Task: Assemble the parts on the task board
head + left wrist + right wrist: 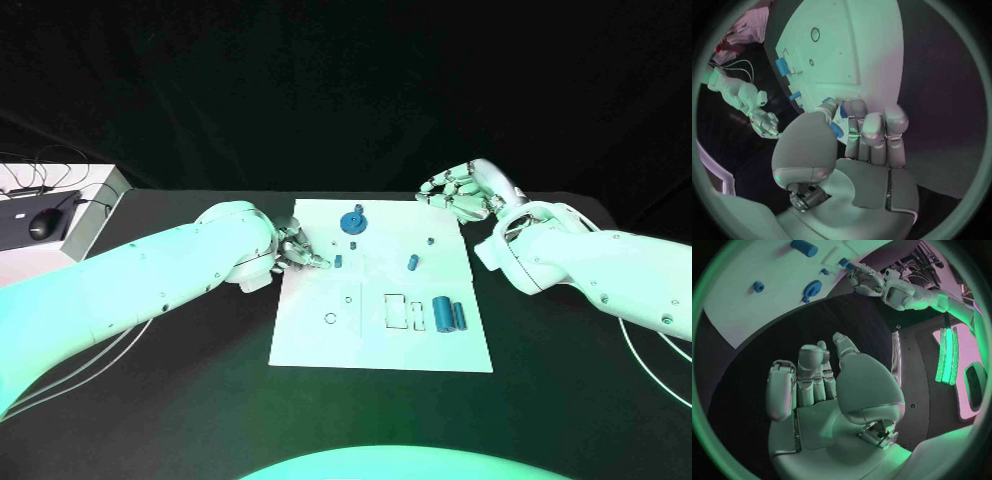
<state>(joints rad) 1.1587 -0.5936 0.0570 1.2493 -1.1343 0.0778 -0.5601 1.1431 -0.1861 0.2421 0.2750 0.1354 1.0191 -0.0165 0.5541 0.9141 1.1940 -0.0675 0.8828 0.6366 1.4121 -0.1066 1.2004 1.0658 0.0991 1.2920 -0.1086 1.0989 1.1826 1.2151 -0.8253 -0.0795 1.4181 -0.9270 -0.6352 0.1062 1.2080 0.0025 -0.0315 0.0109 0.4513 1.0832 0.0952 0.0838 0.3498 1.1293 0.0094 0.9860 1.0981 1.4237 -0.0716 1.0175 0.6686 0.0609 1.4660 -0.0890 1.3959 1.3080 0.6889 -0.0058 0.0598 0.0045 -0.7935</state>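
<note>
**Peg standing on the board's left side**

Head view: on the black table (173,390) lies the white task board (382,340). The left hand (299,255) is beside a small blue peg (338,260) over its left side; the right hand (464,192) hovers released beyond the far right corner. The peg should stay upright over its hole.

Left wrist view: fingertips (856,111) are near the peg (836,131).

Right wrist view: spread, empty fingers (811,371); blue gear (811,290).

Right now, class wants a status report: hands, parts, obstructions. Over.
Left hand empty, beside a small blue part on the task board. Right hand open, off the board. Nothing obstructing.
</note>
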